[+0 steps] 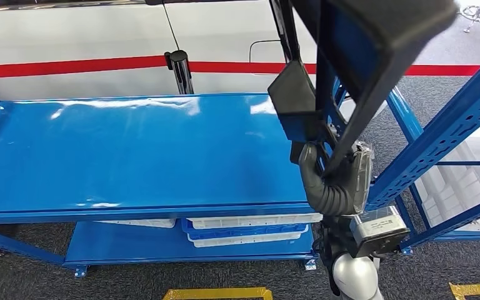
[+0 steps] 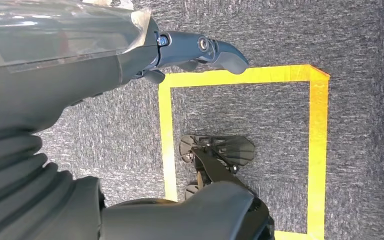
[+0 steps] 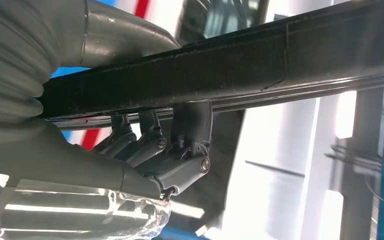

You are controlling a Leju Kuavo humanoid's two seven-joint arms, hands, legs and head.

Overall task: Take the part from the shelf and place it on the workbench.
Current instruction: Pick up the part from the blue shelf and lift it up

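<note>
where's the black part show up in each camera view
head view: the black part sits upper right, held up by the right hand above the blue workbench.
left wrist view: not in it.
right wrist view: a dark bar crossing the picture.
shared landmark: the right hand gripping it.

White trays [image 1: 250, 230] on lower tier; yellow floor tape [image 2: 245, 76]; red barrier belt on post.

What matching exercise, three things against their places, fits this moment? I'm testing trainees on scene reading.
Things:
1. part
2. white bins
3. yellow tape

Places:
A. on the grey carpet
B. in the right hand, raised over the blue bench
C. on the lower shelf under the bench top

Pairs: 1-B, 2-C, 3-A
</note>
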